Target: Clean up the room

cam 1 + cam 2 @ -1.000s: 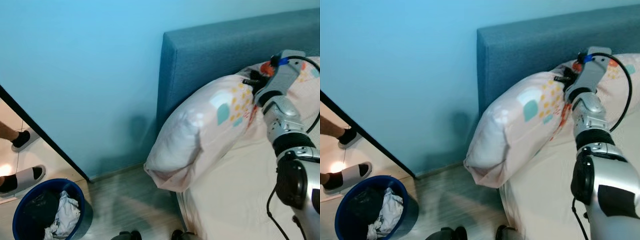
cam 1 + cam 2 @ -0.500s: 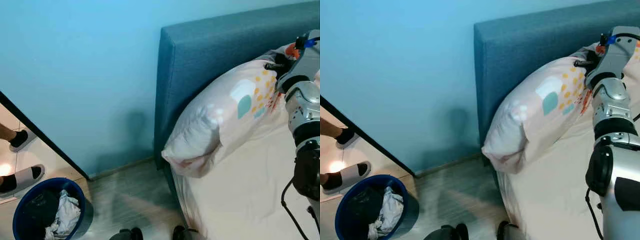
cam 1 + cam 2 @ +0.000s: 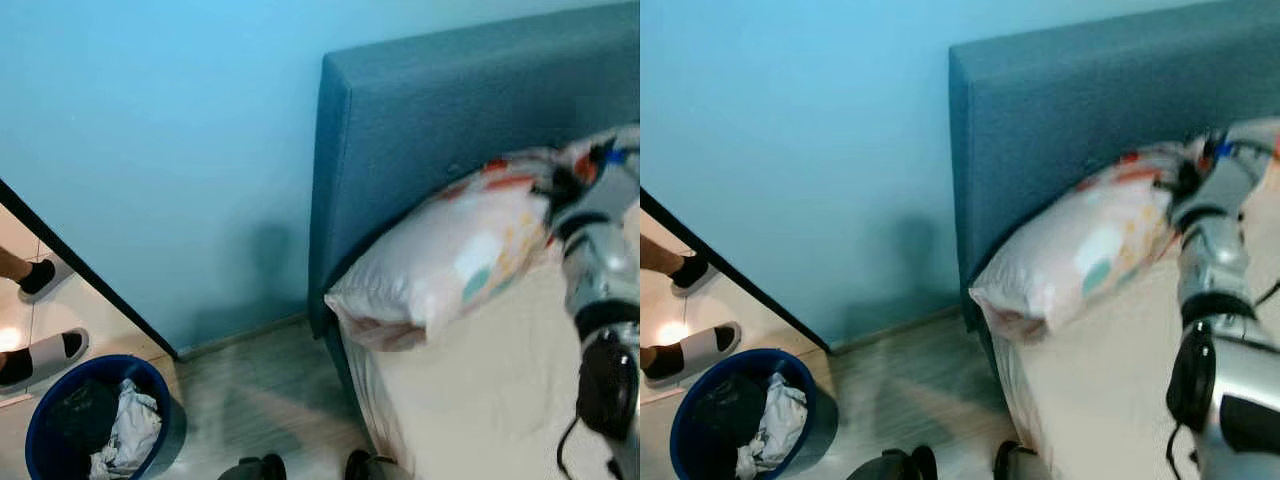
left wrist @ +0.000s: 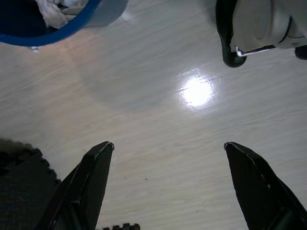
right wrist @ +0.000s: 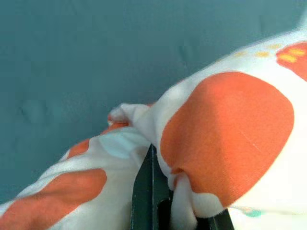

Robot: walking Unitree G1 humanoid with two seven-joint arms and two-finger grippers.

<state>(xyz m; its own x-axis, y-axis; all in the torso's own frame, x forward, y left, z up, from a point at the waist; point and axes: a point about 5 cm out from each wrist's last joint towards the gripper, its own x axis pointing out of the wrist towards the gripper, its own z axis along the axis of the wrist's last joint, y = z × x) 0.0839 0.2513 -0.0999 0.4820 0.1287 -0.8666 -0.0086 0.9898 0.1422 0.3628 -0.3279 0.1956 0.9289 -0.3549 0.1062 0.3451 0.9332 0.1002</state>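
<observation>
Lowered since a second ago, the white pillow with orange and teal patches (image 3: 450, 270) is laid on the cream bed sheet (image 3: 470, 400) against the blue padded headboard (image 3: 440, 110), its fabric pinched by the right gripper (image 5: 165, 211). The left gripper (image 4: 168, 187) is held open over pale wooden floor (image 4: 158, 120) near a blue laundry basket (image 3: 60, 400).

A bed (image 3: 470, 400) with a cream sheet stands against a blue-grey upholstered headboard (image 3: 450, 110). A patterned pillow (image 3: 450, 265) lies at its head end, leaning on the headboard, one corner overhanging the bed's edge. On the pale wooden floor (image 3: 270, 400) beside the bed sits a blue basket (image 3: 150, 380) holding what looks like crumpled cloth.
</observation>
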